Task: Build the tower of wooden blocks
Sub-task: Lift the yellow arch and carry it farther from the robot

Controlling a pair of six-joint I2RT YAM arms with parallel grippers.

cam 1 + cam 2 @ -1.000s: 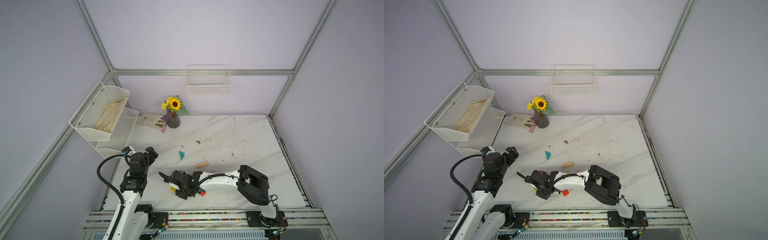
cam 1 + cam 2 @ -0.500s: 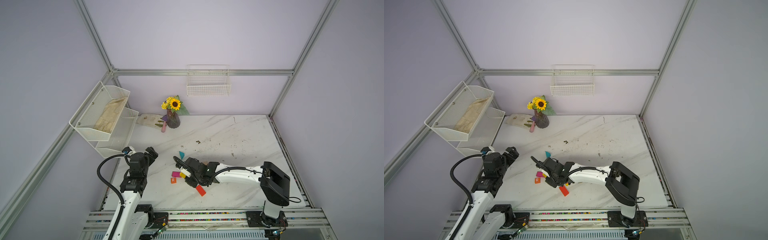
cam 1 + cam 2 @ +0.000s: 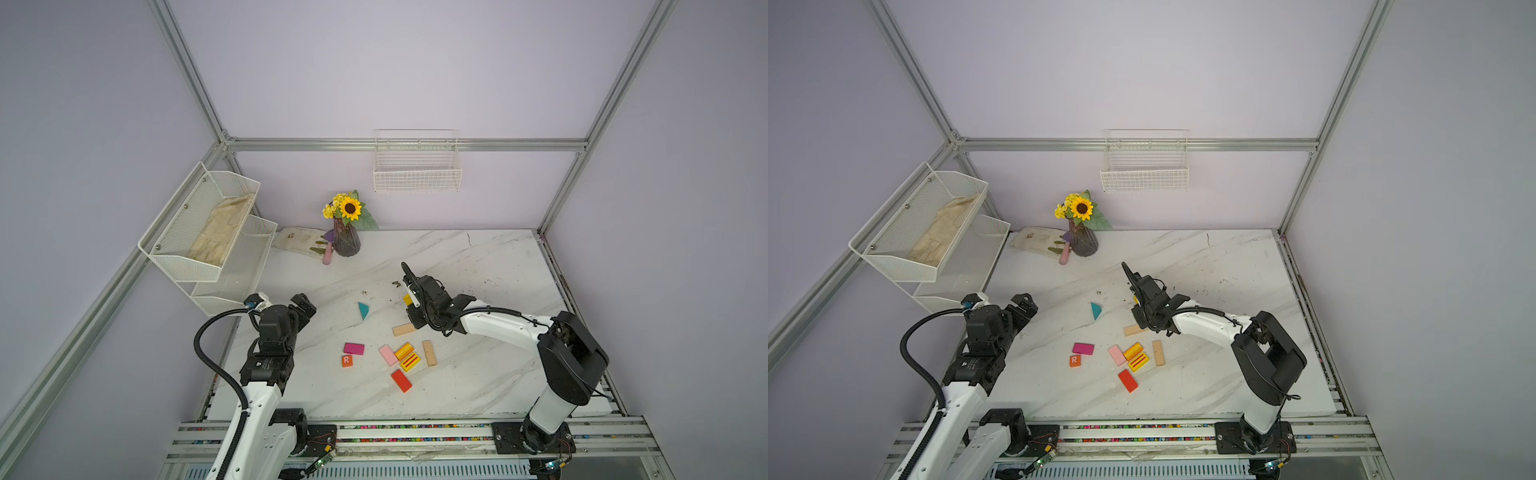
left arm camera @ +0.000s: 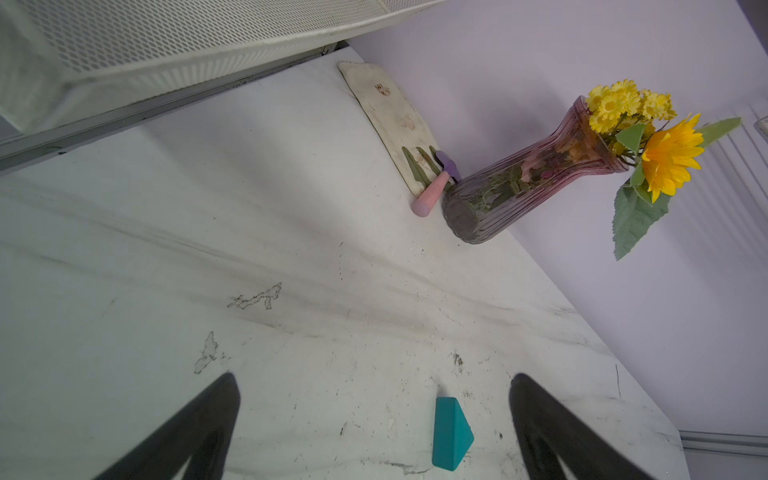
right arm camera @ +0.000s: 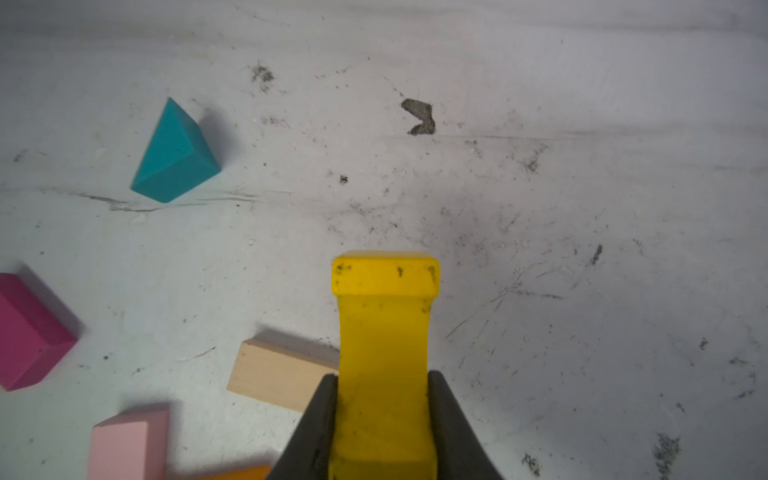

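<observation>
right wrist view: the right gripper (image 5: 382, 376) is clamped on a yellow block (image 5: 384, 291), held over the marble table (image 5: 582, 208). left gripper (image 4: 374, 378) jaws stand wide apart, the teal triangle (image 4: 451, 432) lying ahead. magenta slab (image 3: 353, 348), orange r cube (image 3: 347, 360) and red slab (image 3: 401, 380) lie scattered flat.

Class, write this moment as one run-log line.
right gripper: shut on yellow block | left gripper: open, empty | other blocks: loose, unstacked

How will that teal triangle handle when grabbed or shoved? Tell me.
The teal triangle looks like solid painted wood: probably stiff and light. It rests flat on the table, so a push should slide it, not roll it. Its sloped faces might slip out of a pinch.
</observation>
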